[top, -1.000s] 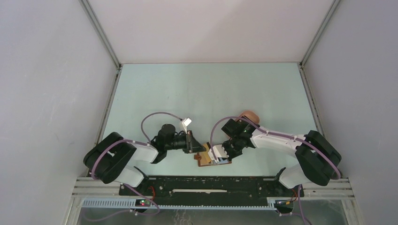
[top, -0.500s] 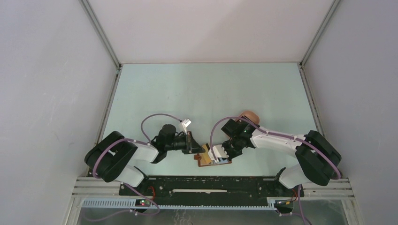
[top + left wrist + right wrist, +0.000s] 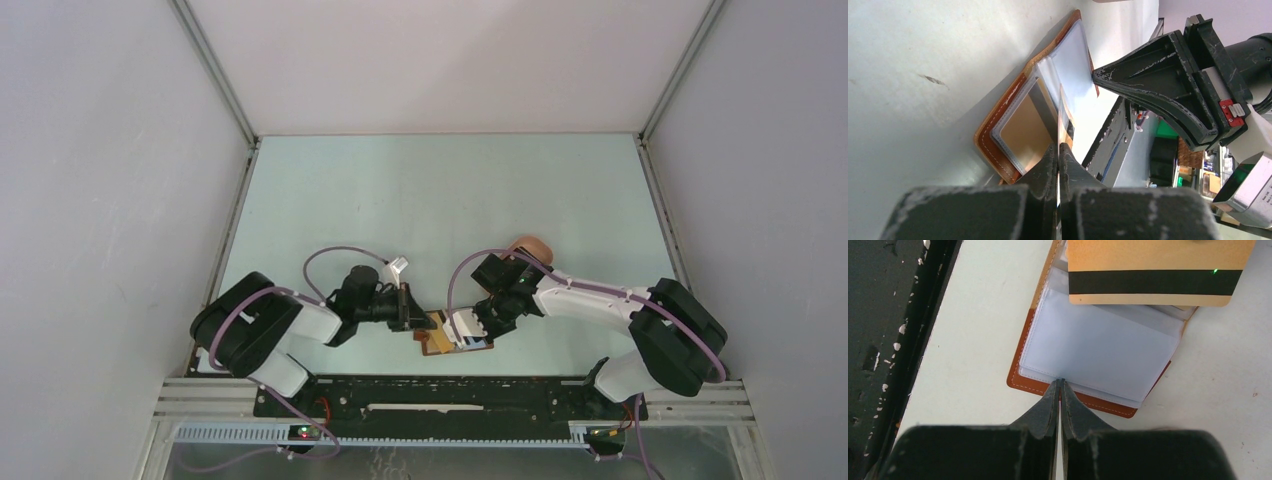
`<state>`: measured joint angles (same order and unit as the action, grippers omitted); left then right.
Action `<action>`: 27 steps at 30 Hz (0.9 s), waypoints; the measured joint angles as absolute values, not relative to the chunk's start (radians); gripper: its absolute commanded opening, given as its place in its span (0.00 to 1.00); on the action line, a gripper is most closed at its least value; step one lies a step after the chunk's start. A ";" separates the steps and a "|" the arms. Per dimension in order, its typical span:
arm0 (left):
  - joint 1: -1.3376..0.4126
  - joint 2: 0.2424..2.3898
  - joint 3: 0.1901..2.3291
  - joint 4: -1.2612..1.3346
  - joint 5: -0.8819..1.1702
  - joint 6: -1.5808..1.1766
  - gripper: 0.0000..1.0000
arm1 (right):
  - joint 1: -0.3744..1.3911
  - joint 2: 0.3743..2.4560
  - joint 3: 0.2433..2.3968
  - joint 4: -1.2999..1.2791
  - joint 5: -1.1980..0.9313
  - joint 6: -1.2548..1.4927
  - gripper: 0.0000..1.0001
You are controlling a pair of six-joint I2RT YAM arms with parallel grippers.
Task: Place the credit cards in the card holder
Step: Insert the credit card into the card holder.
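The reddish-brown card holder (image 3: 436, 343) lies open near the table's front edge, its clear sleeves (image 3: 1098, 350) fanned out. My left gripper (image 3: 418, 318) is shut on a yellow-orange credit card (image 3: 1158, 260) with a black stripe. The card is held at a slant over the left half of the card holder (image 3: 993, 145). My right gripper (image 3: 1060, 382) is shut, its tips pinching the near edge of the top sleeve. In the left wrist view the right gripper's fingers (image 3: 1148, 85) reach in at the sleeve (image 3: 1073, 60). No other credit cards show.
A pinkish oval tray (image 3: 531, 246) sits behind the right wrist. The black base rail (image 3: 450, 396) runs close to the card holder along the near edge. Grey walls enclose the pale green table (image 3: 440, 200) on three sides.
My left arm has dipped slightly toward the card holder, carrying the card with it. The right gripper and the card holder stay where they were.
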<state>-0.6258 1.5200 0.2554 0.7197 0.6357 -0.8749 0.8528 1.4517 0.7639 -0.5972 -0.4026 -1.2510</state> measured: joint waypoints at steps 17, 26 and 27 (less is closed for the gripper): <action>-0.626 1.602 0.284 0.762 0.643 -0.951 0.00 | 0.859 1.452 0.764 -0.597 -0.398 -1.251 0.09; -0.633 1.630 0.299 0.773 0.658 -0.970 0.02 | 0.860 1.452 0.764 -0.596 -0.397 -1.251 0.09; -0.633 1.635 0.299 0.775 0.662 -0.971 0.02 | 0.861 1.452 0.764 -0.596 -0.397 -1.251 0.09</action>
<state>-0.6327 1.6348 0.2989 0.7753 0.6617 -0.9707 0.8608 1.4517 0.7639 -0.5964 -0.3965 -1.2510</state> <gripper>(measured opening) 0.015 0.093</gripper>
